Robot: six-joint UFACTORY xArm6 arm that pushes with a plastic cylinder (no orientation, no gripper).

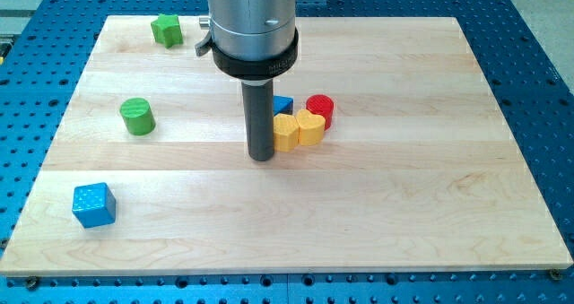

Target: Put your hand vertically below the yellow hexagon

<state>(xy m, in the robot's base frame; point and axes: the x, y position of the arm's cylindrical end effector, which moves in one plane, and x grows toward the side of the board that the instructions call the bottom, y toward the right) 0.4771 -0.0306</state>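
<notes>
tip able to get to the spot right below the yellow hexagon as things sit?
Probably yes. My tip sits just left of the two yellow blocks; the bare board below the yellow hexagon holds no block, so a short slide right should do.

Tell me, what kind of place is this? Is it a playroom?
Probably a robot lab workbench, not a playroom. A wooden board sits on a blue metal table full of bolt holes, and a robot arm's rod, my tip, stands just left of a yellow block.

Pale wooden board (377, 205), smooth and matt.
</notes>
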